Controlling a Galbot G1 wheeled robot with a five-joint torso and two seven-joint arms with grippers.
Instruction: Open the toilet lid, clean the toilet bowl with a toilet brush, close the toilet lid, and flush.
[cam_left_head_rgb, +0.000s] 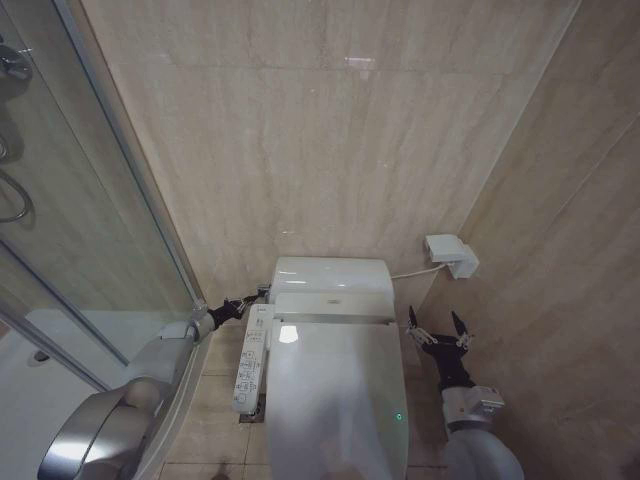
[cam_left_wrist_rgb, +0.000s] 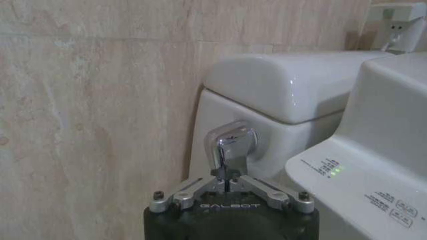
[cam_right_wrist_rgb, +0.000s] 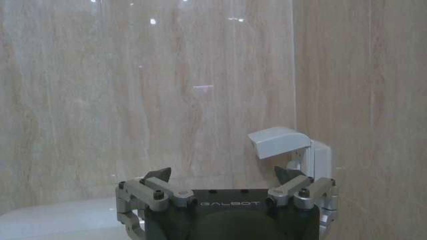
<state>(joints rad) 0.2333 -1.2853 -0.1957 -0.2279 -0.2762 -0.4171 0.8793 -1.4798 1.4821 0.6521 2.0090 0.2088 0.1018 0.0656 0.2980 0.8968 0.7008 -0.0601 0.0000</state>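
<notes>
From the head view there is one glass shower partition (cam_left_head_rgb: 100, 200) at nine o'clock, one toilet in the middle and one white wall box (cam_left_head_rgb: 452, 255) at about two o'clock. The left gripper (cam_left_head_rgb: 250, 300) reaches in from eight o'clock along the wall side of the tank (cam_left_head_rgb: 332, 274), at the tank's left flank, just above the long button panel (cam_left_head_rgb: 250, 360). The left wrist view gives what the head view cannot: one chrome flush lever (cam_left_wrist_rgb: 230, 147) on the tank's side, with the left gripper's jaws drawn together right at its lower end, their tips touching it. That same view shows three small green lights (cam_left_wrist_rgb: 335, 171) lit on the panel housing.

The toilet lid (cam_left_head_rgb: 340, 400) lies shut, flat over the toilet bowl (cam_left_head_rgb: 265, 420), running from the centre down to six o'clock; one small green dot (cam_left_head_rgb: 398, 416) glows near its right edge. None of the bowl shows under the lid.

The right gripper (cam_left_head_rgb: 438, 330) hangs in the air at four o'clock, beside the right rear corner of the lid and apart from it, its jaws spread wide and empty. The right wrist view adds the wall box (cam_right_wrist_rgb: 283, 145) seen from below, with its angled grey cover, mounted in the corner where two beige tiled walls (cam_left_head_rgb: 330, 130) meet; a white cable (cam_left_head_rgb: 410, 272) runs from it to the tank in the head view.
</notes>
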